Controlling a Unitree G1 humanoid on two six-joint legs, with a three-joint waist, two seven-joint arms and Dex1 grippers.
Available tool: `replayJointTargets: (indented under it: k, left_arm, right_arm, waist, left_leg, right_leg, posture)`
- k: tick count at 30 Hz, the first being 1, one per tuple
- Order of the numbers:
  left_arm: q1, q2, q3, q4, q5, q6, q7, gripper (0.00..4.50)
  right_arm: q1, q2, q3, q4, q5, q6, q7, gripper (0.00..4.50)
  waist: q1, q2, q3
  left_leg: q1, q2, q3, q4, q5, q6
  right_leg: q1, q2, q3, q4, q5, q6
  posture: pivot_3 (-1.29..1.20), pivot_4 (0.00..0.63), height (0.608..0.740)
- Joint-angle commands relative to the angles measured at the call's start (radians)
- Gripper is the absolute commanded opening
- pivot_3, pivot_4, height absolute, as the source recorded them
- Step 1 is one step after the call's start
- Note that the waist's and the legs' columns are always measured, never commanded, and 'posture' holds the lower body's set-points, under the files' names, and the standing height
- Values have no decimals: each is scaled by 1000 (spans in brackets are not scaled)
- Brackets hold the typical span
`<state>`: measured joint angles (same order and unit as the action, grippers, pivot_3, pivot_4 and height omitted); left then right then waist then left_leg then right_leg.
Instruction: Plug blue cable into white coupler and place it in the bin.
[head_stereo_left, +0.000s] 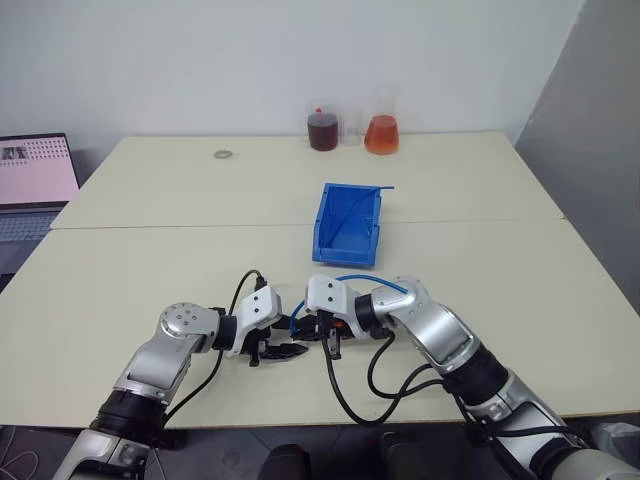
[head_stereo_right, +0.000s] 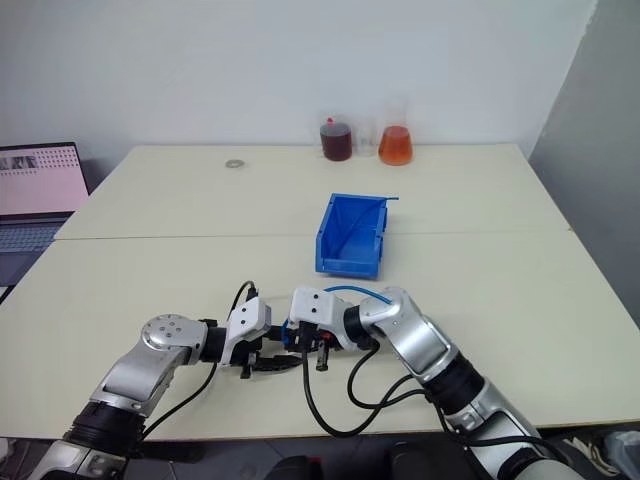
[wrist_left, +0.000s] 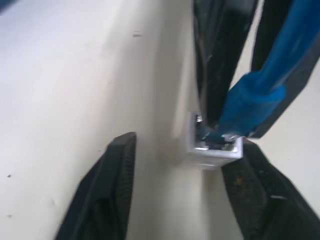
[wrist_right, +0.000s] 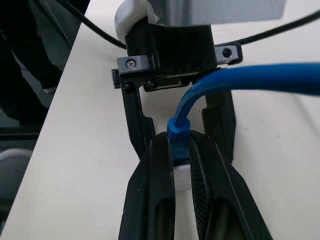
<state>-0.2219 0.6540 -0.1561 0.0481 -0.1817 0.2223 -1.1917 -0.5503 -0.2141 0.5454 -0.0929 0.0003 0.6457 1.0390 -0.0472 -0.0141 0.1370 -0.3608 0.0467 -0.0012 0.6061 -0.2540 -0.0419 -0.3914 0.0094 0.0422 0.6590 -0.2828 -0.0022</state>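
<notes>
Right gripper (wrist_right: 181, 150) clamping blue cable (wrist_right: 260, 79) in white coupler (wrist_left: 212, 150)

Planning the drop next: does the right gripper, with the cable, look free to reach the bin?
Probably yes. The right gripper is shut on the blue cable at the white coupler, the left gripper stands open, and bare table lies before the bin.

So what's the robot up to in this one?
It is joining the cable to the coupler near the table's front edge. The right end effector is shut on the cable's plug end, which sits in the coupler. The left end effector stands open around the coupler. The bin waits further back on the table.
</notes>
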Motion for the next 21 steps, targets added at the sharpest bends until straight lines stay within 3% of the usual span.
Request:
replayJointTargets:
  k: [1, 3, 5, 8, 9, 10, 16, 21]
  left_arm:
    - [48, 24, 124, -96, -50, -7, 73, 3607]
    - [87, 42, 152, -148, -72, 3, 76, 4011]
    - [112, 49, 179, -199, -95, 28, 98, 4064]
    - [108, 54, 217, -252, -139, 112, 138, 4064]
    - [106, 55, 225, -264, -152, 137, 147, 4425]
    - [97, 52, 238, -279, -164, 163, 167, 4486]
    - [-15, 52, 267, -335, -196, 287, 275, 4500]
    - [-145, 59, 207, -338, -167, 340, 308, 4500]
  right_arm:
    - [72, -46, -21, -34, 32, 151, -38, 144]
    - [78, -48, -72, -85, 61, 187, -70, 144]
    - [81, -50, -122, -130, 92, 223, -100, 143]
    - [75, -49, -194, -186, 138, 274, -144, 143]
    - [73, -47, -210, -199, 152, 288, -157, 142]
    - [66, -46, -234, -216, 168, 304, -172, 142]
    - [-48, -21, -441, -285, 275, 415, -270, 135]
    - [-215, 47, -604, -157, 317, 421, -406, 134]
  waist:
    - [0, -3, 3]
    - [0, -6, 5]
    - [0, -10, 11]
    - [10, -12, 23]
    - [13, -13, 25]
    - [15, -13, 28]
    - [16, -20, 41]
    - [10, -20, 47]
  left_leg:
    - [-4, 0, 0, 1, 0, 0]
    - [-11, 0, 0, 1, 0, 0]
    - [-23, 1, -1, 3, 0, -1]
    - [-25, 0, -1, 3, 0, -1]
    - [-25, -1, -1, 4, 0, -1]
    - [-26, -1, -1, 4, 0, -1]
    - [-40, -2, -3, 13, 0, -1]
    - [-41, -1, -1, 18, 0, -1]
  right_leg:
    - [-4, 0, -1, 0, 2, 3]
    - [-11, 0, 0, 0, 2, 3]
    - [-21, 1, -1, 2, 2, 4]
    - [-22, 0, -1, 1, 2, 4]
    - [-22, -1, -2, 0, 3, 5]
    - [-22, -1, -2, 0, 3, 6]
    - [-31, -1, -3, 2, 6, 10]
    - [-31, 2, -2, 4, 7, 10]
  posture:
    - [0, 150, 740]
    - [0, 150, 740]
    - [0, 150, 740]
    - [0, 150, 740]
    - [0, 150, 740]
    - [0, 150, 740]
    - [0, 150, 740]
    - [0, 150, 740]
